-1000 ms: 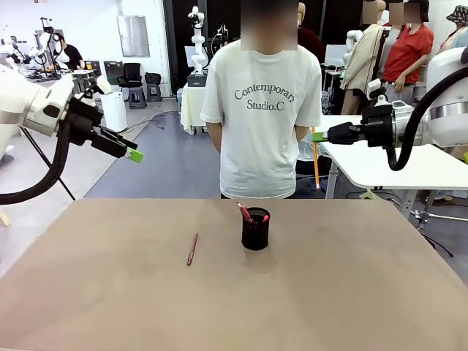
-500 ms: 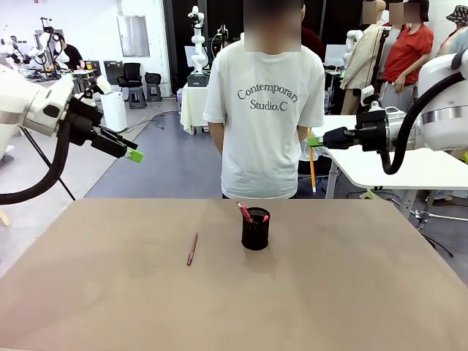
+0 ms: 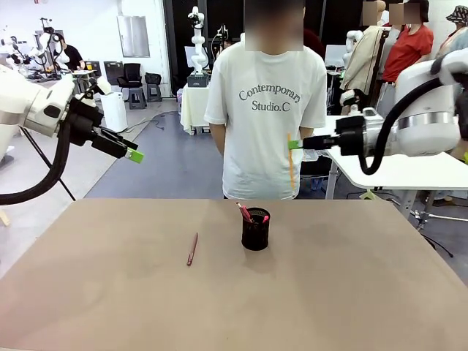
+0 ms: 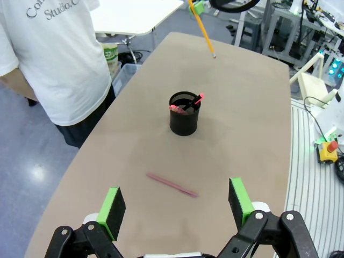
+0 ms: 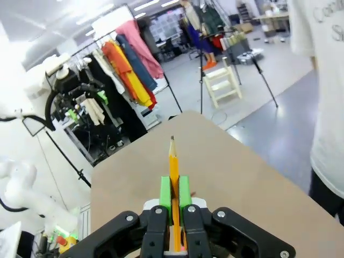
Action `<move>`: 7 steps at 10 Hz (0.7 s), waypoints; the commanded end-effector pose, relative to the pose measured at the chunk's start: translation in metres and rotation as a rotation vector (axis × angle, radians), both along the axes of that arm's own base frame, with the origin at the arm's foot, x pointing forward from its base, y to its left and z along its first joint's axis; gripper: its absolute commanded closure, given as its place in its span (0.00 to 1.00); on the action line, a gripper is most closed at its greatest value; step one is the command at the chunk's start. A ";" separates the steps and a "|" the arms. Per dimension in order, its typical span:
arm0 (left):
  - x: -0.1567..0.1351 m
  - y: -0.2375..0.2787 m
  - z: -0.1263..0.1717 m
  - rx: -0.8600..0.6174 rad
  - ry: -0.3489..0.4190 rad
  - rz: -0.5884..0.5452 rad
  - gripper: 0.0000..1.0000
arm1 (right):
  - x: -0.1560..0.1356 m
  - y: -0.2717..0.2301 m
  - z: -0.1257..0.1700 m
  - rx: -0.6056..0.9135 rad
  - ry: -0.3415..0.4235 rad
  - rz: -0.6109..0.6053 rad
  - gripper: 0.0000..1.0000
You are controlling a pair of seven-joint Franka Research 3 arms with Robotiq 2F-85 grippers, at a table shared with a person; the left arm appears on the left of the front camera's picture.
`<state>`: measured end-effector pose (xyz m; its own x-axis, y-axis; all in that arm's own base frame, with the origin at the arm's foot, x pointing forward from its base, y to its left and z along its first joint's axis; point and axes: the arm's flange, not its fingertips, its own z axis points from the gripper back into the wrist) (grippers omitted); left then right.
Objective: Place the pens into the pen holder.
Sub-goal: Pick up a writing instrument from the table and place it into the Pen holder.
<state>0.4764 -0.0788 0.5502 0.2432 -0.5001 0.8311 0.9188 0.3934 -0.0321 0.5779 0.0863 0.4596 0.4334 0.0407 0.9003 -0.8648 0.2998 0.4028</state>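
Shifted toward centre since earlier: right claw (image 3: 295, 144), pinching yellow pencil (image 3: 291, 168) | left claw (image 3: 134, 155) spread, raised at left | pen holder (image 3: 255, 232) on tabletop (image 3: 351, 292), black-red pen (image 3: 244, 212) inside | reddish-brown pen (image 3: 191, 248) lying left of it.

table (image 3: 351, 292), brown | on it: pen holder (image 3: 255, 232) | reddish-brown pen (image 3: 191, 249) flat

The right arm's jaws, clamped on the thin yellow-orange pencil-like pen (image 3: 291, 168), have swung in toward the small black wire-mesh pen holder (image 3: 255, 232). A second ago they hung far out to the holder's right. Now the pen hangs tip-up, high above the holder and much closer to its right.
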 end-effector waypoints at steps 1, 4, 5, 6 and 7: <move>-0.002 0.002 0.001 0.001 0.000 0.004 0.00 | 0.001 0.027 -0.025 0.042 -0.084 0.039 1.00; -0.002 0.002 0.001 0.001 0.000 0.004 0.00 | 0.020 0.065 -0.046 0.057 -0.196 0.023 1.00; -0.002 0.002 0.001 0.001 0.000 0.004 0.00 | 0.017 0.079 -0.052 0.068 -0.242 0.015 1.00; -0.002 0.002 0.001 0.001 0.000 0.004 0.00 | 0.015 0.086 -0.058 0.036 -0.264 0.028 1.00; -0.002 0.002 0.001 0.001 0.000 0.004 0.00 | 0.018 0.087 -0.064 0.010 -0.293 0.020 1.00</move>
<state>0.4764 -0.0789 0.5502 0.2431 -0.5002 0.8311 0.9189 0.3933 -0.0321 0.5916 0.1671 0.3998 0.2114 0.0283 0.9770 -0.9493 0.2441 0.1983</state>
